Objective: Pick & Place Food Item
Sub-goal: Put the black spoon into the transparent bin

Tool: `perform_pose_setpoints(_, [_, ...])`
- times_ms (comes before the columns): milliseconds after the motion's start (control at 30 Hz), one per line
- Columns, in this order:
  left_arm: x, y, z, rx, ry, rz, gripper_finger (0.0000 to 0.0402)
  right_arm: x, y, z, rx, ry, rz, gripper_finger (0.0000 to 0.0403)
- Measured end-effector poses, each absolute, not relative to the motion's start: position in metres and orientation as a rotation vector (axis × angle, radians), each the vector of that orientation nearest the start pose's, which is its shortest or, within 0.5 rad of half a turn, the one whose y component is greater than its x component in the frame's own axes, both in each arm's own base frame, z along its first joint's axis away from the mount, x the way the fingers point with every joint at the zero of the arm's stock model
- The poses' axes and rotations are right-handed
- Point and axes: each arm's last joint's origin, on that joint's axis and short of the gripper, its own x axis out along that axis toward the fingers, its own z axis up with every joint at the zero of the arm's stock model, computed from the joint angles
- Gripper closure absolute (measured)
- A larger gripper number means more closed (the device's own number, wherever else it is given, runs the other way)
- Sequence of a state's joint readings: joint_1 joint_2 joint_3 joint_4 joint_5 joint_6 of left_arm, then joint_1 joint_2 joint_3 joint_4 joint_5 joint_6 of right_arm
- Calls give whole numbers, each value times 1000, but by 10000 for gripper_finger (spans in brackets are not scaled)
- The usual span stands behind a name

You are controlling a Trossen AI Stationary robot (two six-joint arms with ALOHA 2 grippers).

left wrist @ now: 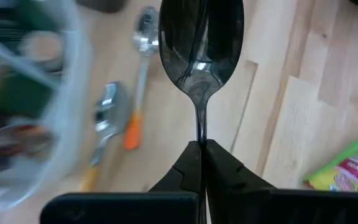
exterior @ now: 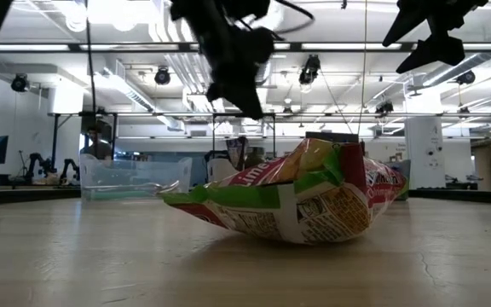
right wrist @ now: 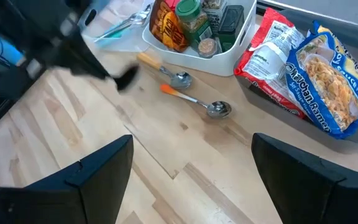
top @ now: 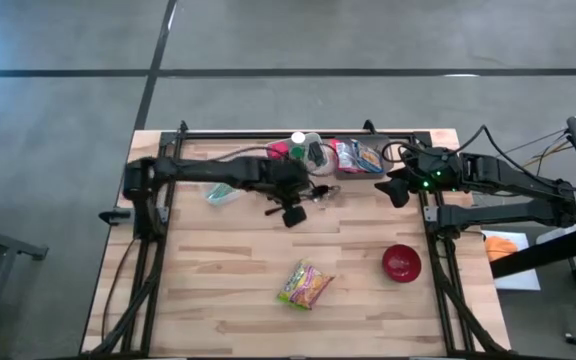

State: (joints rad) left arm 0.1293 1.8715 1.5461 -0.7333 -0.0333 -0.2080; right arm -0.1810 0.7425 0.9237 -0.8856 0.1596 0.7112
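Left wrist view shows the left gripper [left wrist: 201, 163] pinched tight on a black spoon [left wrist: 201, 46]. The right gripper [right wrist: 191, 168] waits wide open, empty. The snack bag [top: 305, 285] lies mid-table (well apart). The thinly held spoon might twist or slip.

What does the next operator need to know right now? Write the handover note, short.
Left gripper: shut on a black spoon, held above the table's middle rear.
Right gripper: open, empty, hovering at the right rear.
Food packet: flat on the table, front centre, untouched.
Red bowl: to the packet's right, apart from it; looks empty from above.
Two orange-handled spoons lie on the table beside the white bin of jars; ramen packs sit next to the bin.
Done: spoon picked up.
Left: the packet is not yet picked or placed.
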Motion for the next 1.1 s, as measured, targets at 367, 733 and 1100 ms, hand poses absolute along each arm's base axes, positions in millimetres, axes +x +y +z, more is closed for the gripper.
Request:
perform_pose_setpoints(367, [283,103,267,-365,1012,513,401,126,-28,323,660,568,-557,81])
perform_pose_setpoints(733, [209,135,223,-396,1118,700,401,126,-28,322,660,568,-557,81])
perform_pose_setpoints(1100, [200,136,188,-381,1094,691,401,126,-28,322,672,566,-560,81])
